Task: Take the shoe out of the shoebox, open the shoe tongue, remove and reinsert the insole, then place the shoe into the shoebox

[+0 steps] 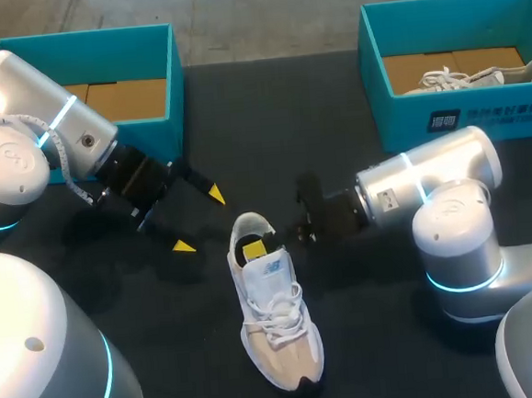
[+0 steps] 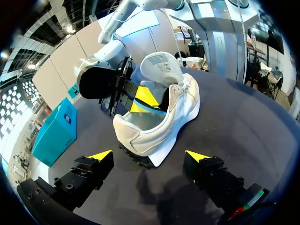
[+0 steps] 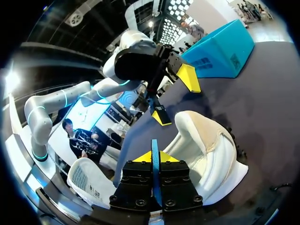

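Head view shows a dark table [image 1: 369,338] with a white shoe [image 1: 275,318] lying near its middle. The left pincer [image 1: 200,221] hangs wide open, with the heel just ahead of it and apart from both tips. The right pincer [image 1: 254,249] sits at the shoe's mouth, closed narrow on the blue insole [image 3: 153,145]. Bare table runs from the toe to the near edge. Behind the left pincer, a teal box [image 1: 170,87] shows a cardboard floor. Behind the right pincer, a second box [image 1: 398,119] holds another shoe [image 1: 478,76].

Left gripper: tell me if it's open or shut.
Open. The left gripper has its yellow fingertips wide apart, short of the shoe, touching nothing.
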